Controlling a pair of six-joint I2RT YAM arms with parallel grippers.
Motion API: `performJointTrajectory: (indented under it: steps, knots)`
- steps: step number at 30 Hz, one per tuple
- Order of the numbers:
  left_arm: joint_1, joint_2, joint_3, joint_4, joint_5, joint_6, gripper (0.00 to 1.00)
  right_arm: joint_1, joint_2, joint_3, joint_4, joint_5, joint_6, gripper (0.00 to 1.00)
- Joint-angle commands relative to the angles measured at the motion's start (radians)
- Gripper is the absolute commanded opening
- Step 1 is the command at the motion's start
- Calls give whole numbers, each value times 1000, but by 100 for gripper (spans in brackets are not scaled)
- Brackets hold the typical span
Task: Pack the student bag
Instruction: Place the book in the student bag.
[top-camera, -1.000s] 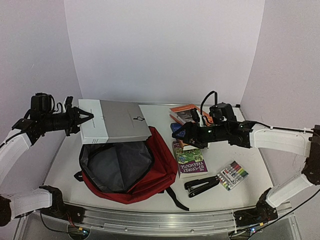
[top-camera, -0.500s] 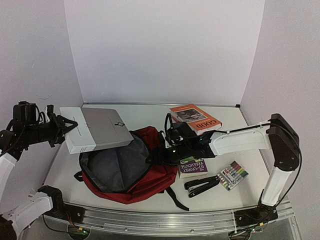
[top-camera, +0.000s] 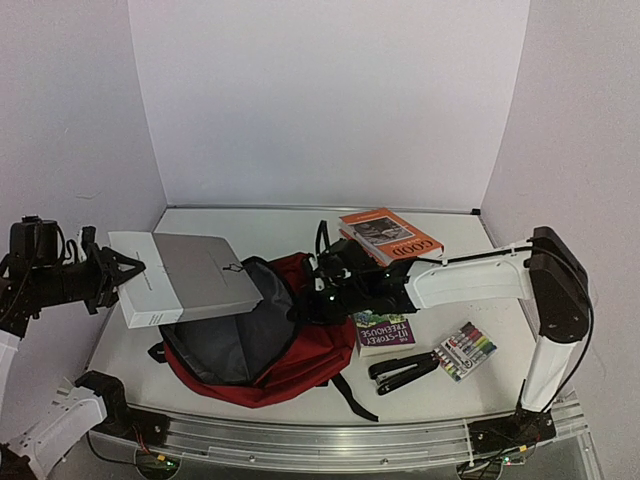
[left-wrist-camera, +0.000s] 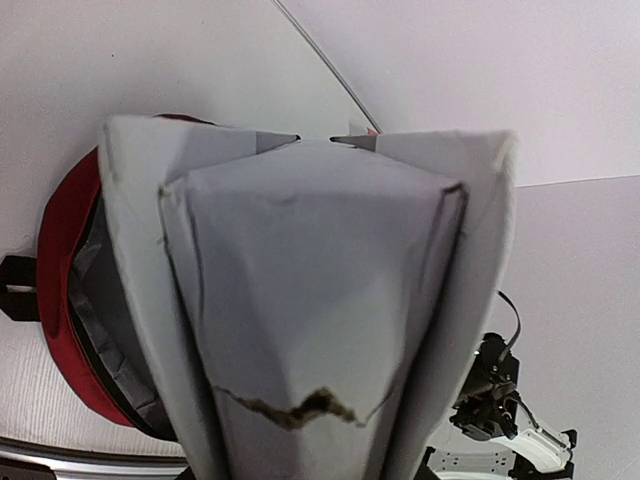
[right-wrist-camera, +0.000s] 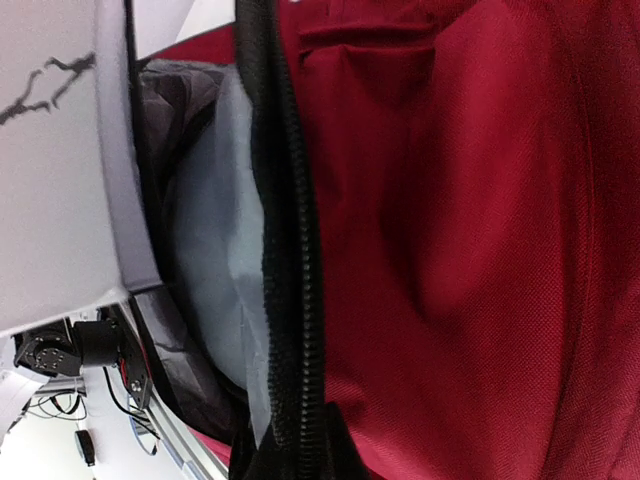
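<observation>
The student bag (top-camera: 310, 350) lies open on the table, dark red with a black zipper and grey lining (top-camera: 235, 335). My left gripper (top-camera: 118, 268) is shut on the left edge of a large grey-and-white book (top-camera: 190, 280) and holds it in the air over the bag's left rim. In the left wrist view the book (left-wrist-camera: 310, 300) hides the fingers, and the bag (left-wrist-camera: 60, 250) shows behind it. My right gripper (top-camera: 303, 306) is shut on the bag's right zipper rim. In the right wrist view, the zipper (right-wrist-camera: 290, 300) runs between red fabric (right-wrist-camera: 470, 250) and the lining.
Right of the bag lie a green-and-purple book (top-camera: 384, 333), a black stapler (top-camera: 403, 371) and a pack of markers (top-camera: 465, 350). An orange book (top-camera: 390, 235) sits at the back. A metal rail (top-camera: 330, 440) runs along the near edge.
My right gripper has swung left from above the books to the bag's rim and shut on it. The left arm has drawn the grey book to the left and toward the near edge.
</observation>
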Motion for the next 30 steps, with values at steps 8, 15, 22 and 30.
performJointTrajectory:
  steps: [8, 15, 22, 30]
  knots:
    - [4, -6, 14, -82, -45, 11, 31, 11, -217, 38, -9, 160, 61, 0]
    - [3, -2, 21, -132, -67, 30, 31, 22, -228, 71, -10, 177, 61, 0]
    - [4, -41, -41, -129, -53, 6, 31, 27, -222, 94, -10, 178, 64, 0]
    - [4, -91, -197, 93, 103, -86, 30, 41, -226, 147, -8, 173, 61, 0]
